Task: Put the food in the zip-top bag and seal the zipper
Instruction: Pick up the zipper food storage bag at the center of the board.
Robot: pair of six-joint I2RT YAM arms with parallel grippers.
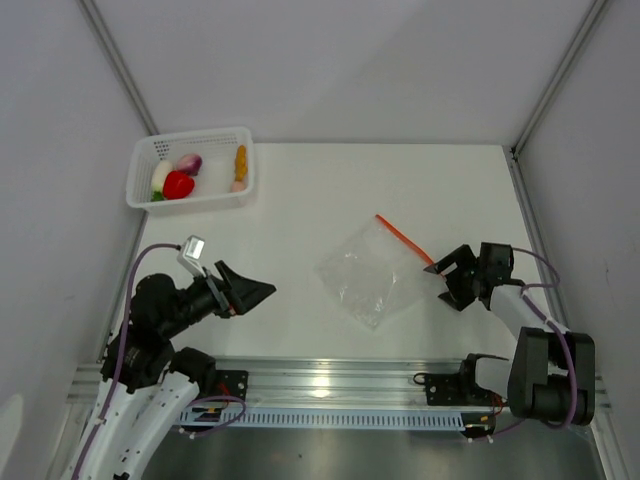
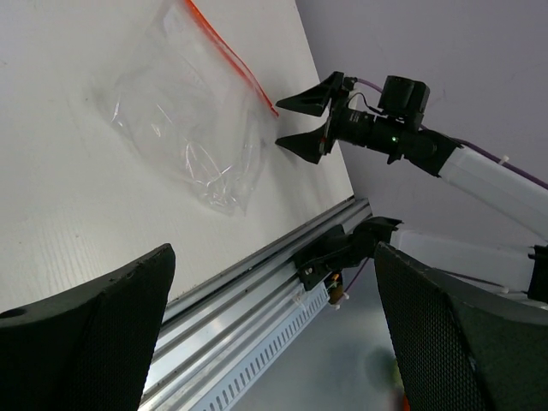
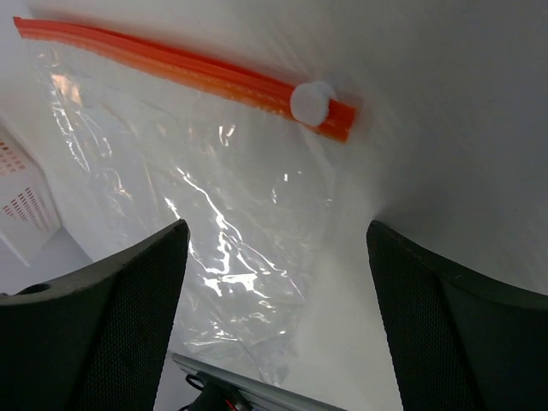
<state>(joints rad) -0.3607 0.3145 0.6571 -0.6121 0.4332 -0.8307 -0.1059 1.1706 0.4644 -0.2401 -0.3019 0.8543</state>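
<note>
The food lies in a white basket (image 1: 195, 134) at the far left: a red round piece (image 1: 178, 185), a white one with green (image 1: 160, 178), a purple one (image 1: 190, 163) and an orange-yellow long one (image 1: 240, 160). The zip-top bag (image 1: 365, 275) (image 2: 180, 128) (image 3: 214, 214) lies flat and empty at mid-table. Its zipper (image 1: 403, 238) (image 2: 231, 60) (image 3: 171, 64) has a white slider (image 3: 311, 101) at the near end. My right gripper (image 1: 438, 287) (image 3: 276, 227) (image 2: 278, 124) is open just right of the bag's zipper corner, holding nothing. My left gripper (image 1: 258, 292) (image 2: 274, 257) is open and empty, left of the bag.
An aluminium rail (image 1: 320, 380) (image 2: 257, 282) runs along the table's near edge with both arm bases on it. Grey enclosure walls stand at the left, back and right. The basket sits against the left wall.
</note>
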